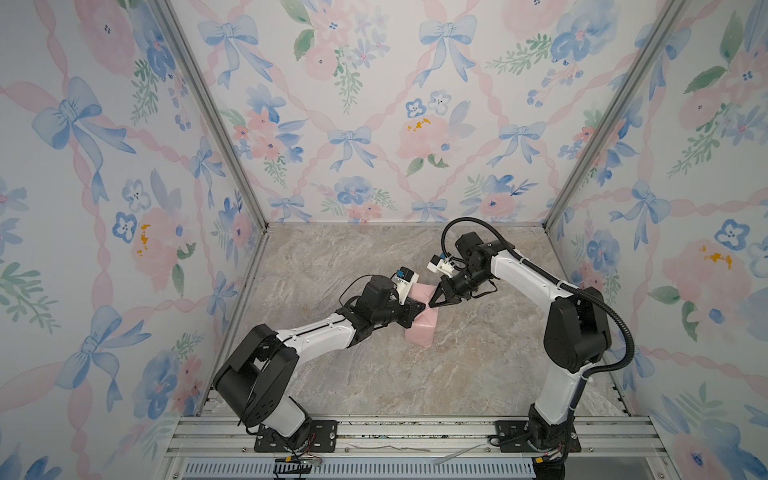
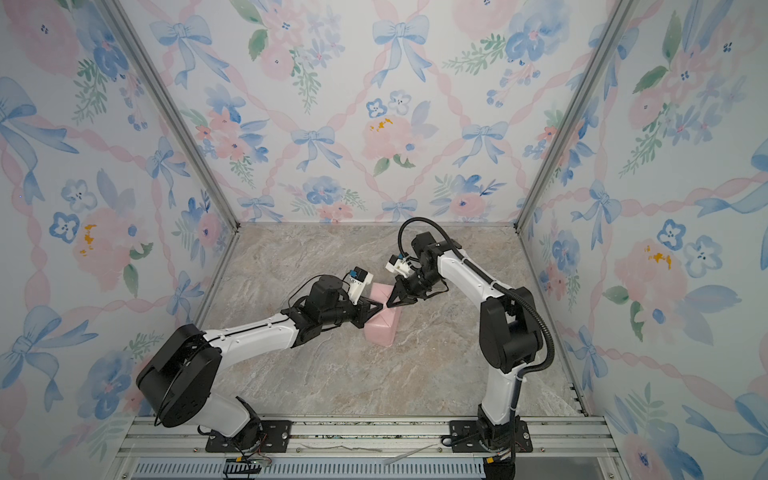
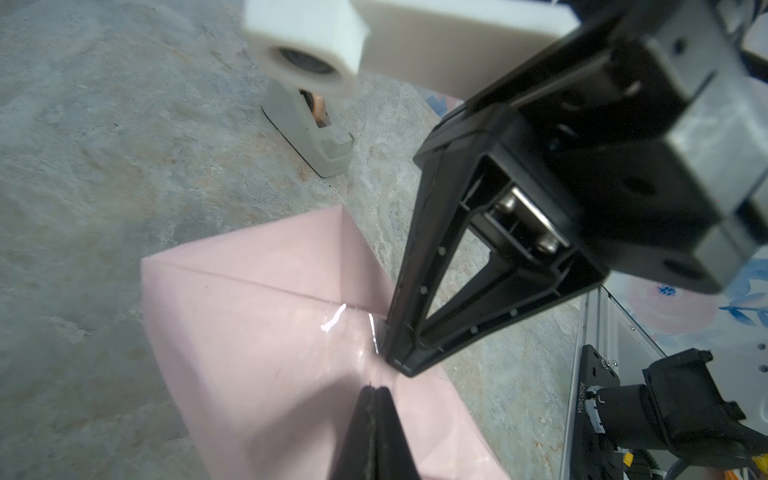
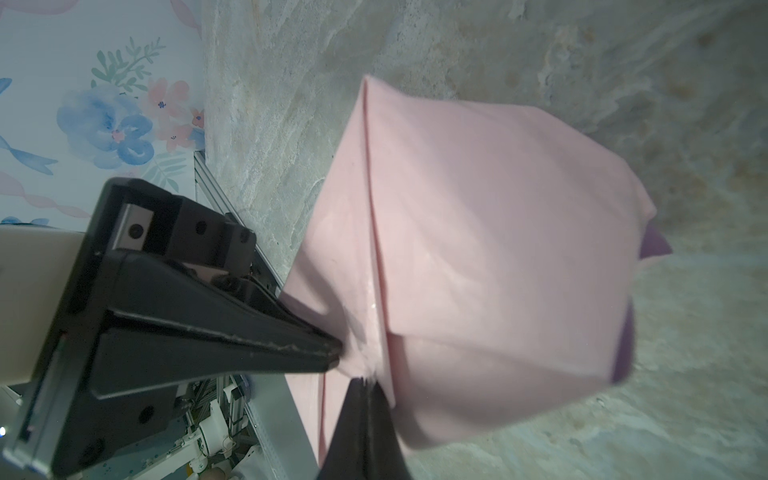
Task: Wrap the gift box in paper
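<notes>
Two closed: left pincer (image 4: 334,353); right pincer (image 3: 399,365); both touching the paper (image 1: 422,332)

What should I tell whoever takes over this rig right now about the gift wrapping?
Left gripper: shut, tip down on top of the parcel where the flaps meet.
Right gripper: shut, tip on the same spot, close beside the left one.
Paper: folded into a parcel mid-table, pale pink side out. A lilac corner pokes out at one end.
Gift box: hidden inside the paper.
Tape dispenser: on the table beyond the parcel, with no gripper on it.
Done: flaps folded over the top.
Left: I cannot tell if the seam is taped. The lilac end looks loose and probably needs tucking and taping.
</notes>
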You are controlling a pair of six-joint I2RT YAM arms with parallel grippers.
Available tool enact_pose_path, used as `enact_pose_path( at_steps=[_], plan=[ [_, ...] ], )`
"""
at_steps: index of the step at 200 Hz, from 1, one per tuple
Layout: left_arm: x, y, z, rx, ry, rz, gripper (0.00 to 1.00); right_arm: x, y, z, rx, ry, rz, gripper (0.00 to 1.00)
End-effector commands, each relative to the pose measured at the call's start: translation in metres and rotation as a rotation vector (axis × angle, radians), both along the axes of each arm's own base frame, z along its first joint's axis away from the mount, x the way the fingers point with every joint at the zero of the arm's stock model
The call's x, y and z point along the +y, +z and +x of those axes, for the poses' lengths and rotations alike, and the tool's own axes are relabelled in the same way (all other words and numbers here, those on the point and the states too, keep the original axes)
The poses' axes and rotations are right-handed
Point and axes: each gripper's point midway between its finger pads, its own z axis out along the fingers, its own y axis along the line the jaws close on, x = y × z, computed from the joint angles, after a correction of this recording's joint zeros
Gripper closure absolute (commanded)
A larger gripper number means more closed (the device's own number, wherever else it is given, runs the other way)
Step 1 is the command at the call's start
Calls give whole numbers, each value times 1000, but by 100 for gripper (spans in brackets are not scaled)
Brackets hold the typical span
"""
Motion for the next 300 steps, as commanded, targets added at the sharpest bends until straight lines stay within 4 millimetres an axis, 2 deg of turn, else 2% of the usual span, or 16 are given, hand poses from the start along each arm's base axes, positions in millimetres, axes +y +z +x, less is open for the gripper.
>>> enact_pose_path(
  at_steps=[1, 24, 69, 111, 134, 149, 185, 206, 233, 300],
  plan=[
    [4, -12, -4, 34, 5, 46, 95, -15, -14, -3, 27, -8, -79, 100],
    [5, -6, 0, 9, 12, 44, 95, -13, -11, -5, 28, -2, -72, 100],
    [8, -24, 2, 41, 20, 73, 95, -9, -2, -10, 15, 11, -56, 100],
    [9, -23, 2, 43, 20, 70, 95, -11, -6, -9, 24, 9, -64, 100],
    [8, -13, 2, 26, 17, 53, 95, -12, -14, -8, 45, 7, -74, 100],
    [7, 1, 4, 0, 17, 31, 95, -12, -16, -8, 47, 6, -76, 100],
    [8, 37, 14, -69, 22, -22, 95, -10, -11, -10, 41, 11, -68, 100],
    [6, 50, 20, -100, 22, -37, 95, -8, -7, -11, 45, 14, -54, 100],
    [-1, 56, 26, -114, 4, -47, 95, -5, -5, -13, 62, 21, -45, 100],
    [-7, 45, 30, -95, -6, -33, 96, -4, -8, -16, 124, 14, -71, 100]
  ],
)
